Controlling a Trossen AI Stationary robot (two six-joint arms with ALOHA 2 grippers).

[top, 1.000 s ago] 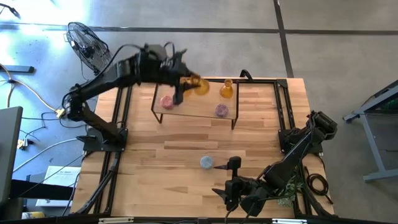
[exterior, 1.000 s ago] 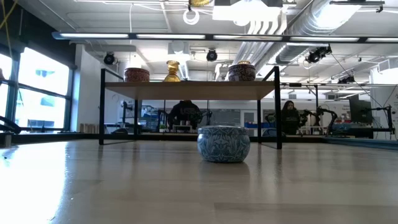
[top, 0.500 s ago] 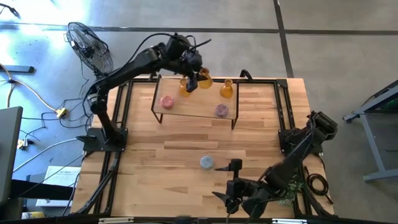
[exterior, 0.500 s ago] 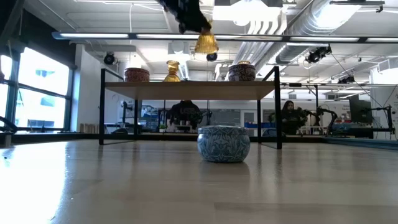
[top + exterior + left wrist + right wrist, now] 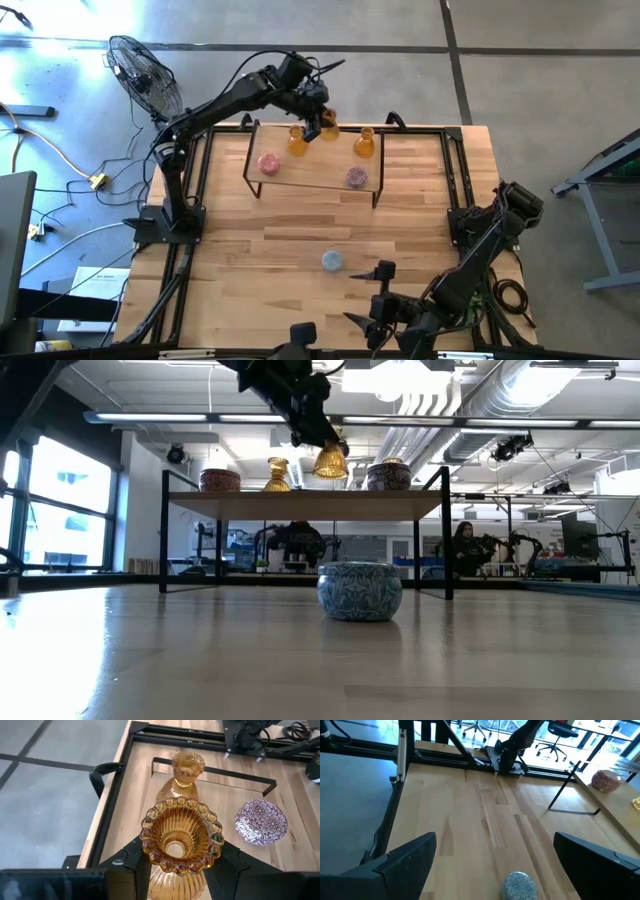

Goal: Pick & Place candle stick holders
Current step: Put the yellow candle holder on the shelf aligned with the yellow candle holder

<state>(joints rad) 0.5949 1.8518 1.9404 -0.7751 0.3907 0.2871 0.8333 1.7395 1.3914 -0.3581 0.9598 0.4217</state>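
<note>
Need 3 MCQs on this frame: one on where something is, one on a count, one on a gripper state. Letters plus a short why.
1. Where is the blue holder?
A. on the shelf
B. on the tabletop in front of the shelf
C. in the right gripper

2. How many holders stand on the shelf, not counting the held one?
A. two
B. four
C. six

3. What is the left gripper doing?
A. shut on an amber holder
B. open above the plant
C. resting on the table

Answers:
1 B, the blue holder sits on bare wood, off the shelf.
2 B, two amber, one pink, one mauve.
3 A, the left gripper clamps the amber holder above the shelf.
</note>
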